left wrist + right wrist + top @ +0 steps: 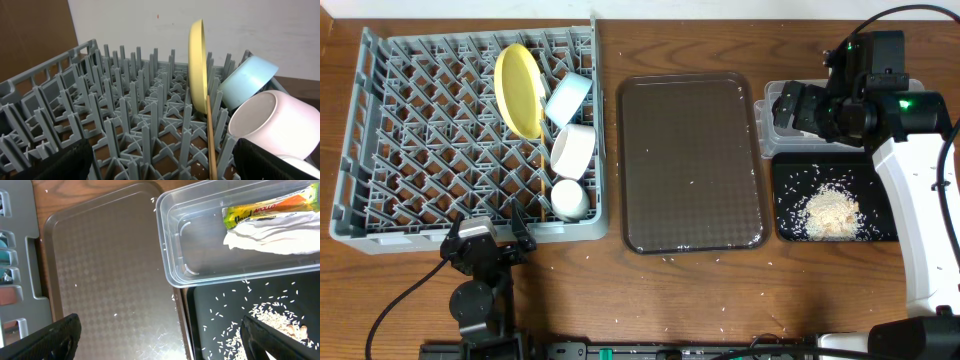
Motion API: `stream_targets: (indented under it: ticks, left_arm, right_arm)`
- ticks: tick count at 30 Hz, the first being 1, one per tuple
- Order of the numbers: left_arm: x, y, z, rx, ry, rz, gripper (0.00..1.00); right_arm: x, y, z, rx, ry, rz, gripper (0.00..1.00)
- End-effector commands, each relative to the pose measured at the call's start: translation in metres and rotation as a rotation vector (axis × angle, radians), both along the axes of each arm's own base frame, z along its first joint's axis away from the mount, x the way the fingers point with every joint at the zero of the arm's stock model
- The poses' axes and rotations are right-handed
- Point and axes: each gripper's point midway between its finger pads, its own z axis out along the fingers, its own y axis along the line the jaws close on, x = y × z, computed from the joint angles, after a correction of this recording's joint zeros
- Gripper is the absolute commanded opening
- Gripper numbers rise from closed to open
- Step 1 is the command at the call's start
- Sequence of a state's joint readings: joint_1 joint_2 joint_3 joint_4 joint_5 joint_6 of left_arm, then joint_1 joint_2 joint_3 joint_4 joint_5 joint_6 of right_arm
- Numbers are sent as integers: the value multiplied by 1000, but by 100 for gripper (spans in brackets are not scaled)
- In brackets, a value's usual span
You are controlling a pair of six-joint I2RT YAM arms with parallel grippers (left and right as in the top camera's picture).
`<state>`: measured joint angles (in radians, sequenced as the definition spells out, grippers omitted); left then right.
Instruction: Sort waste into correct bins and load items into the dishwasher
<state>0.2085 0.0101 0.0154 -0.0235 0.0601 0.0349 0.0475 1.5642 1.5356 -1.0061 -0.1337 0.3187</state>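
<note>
**Overhead view.** You see the grey dish rack [350, 150] at the left of the table. Along its right side stand the yellow plate [518, 88], the light blue bowl [567, 98], the white bowl [574, 150] and the white cup [569, 199]. The chopsticks [541, 185] lie just beside the bowl and cup. The brown tray [690, 165] sits in the middle. The right arm covers most of the clear tub [767, 100], so you cannot read its contents here. The black tray [785, 225] lies just below the tub and holds a heap of rice [830, 212]. Stray grains dot the tray, the brown tray and the table.

**Right wrist view.** This view shows you what the arm hides. A yellow-green wrapper [270, 207] and a crumpled white napkin [272, 235] lie touching inside the tub. The right gripper [160, 322] hangs over the tub's corner with its fingers spread wide and nothing between them.

**Left wrist view.** From the rack's near edge, you see the plate standing on edge between pegs and the blue bowl tilted beside it. The left gripper [162, 150] is likewise spread wide and holds nothing.
</note>
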Motion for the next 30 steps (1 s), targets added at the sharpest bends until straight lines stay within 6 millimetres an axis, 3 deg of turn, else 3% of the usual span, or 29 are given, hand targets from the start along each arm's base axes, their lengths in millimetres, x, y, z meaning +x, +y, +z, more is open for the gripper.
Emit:
stream_targets:
  ticks: [1,10,12,18,23,26,30]
  left_arm:
    - [-1,-1,-15,6,50,-4,91]
    - [-1,-1,-15,7,50,-4,91]
    - [-1,-1,-15,7,50,-4,91]
    - [-1,-1,-15,7,50,-4,91]
    - [-1,-1,-15,7,50,-4,91]
    - [-1,-1,-15,6,51,-4,91]
    - [-1,-1,-15,7,50,-4,91]
  right_arm:
    - [0,1,-3,-8,6,7,99]
    - [-1,1,1,-8,-5,8,99]
    - [-6,1,17,-6,-46,7,99]
    - [-32,-16,90,-122,-319,15,99]
    - [-51,-17,116,-210,-632,88,99]
    - [-66,-18,97,-210,-747,74,99]
    - [-89,-16,43,-198,-875,75,99]
